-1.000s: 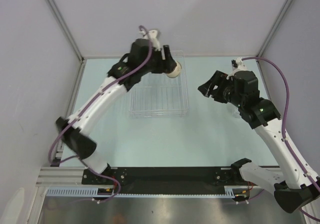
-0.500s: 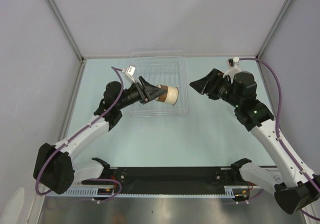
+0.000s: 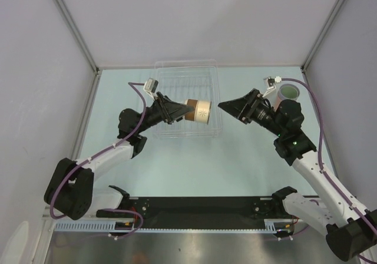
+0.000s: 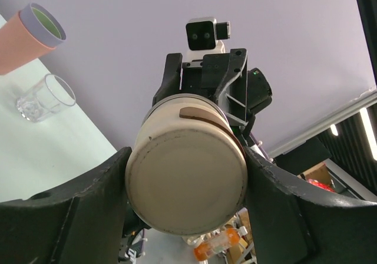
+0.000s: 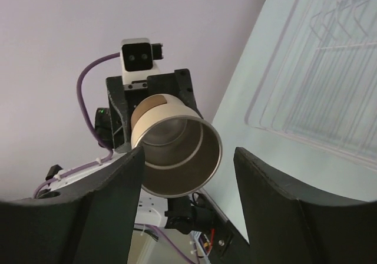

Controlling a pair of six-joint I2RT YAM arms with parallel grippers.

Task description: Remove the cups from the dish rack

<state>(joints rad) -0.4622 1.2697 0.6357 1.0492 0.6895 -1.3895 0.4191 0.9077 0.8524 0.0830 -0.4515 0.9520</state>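
One tan cup point(image 3: 202, 111) clamped in left jaws; right jaws gape; only left wrist shows clear cup point(image 4: 46, 97).

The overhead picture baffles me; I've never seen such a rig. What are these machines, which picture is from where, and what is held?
Two robot arms, left and right, are bolted at the near edge of a pale green table. One picture looks down from above; the other two come from a camera on each wrist. On the table: a clear ribbed plastic dish rack, a stack of pink, lavender and green plastic cups, a clear tumbler. The left arm's fingers grip a cream round cup with a tan band sideways over the rack. The right arm's fingers are open and empty.
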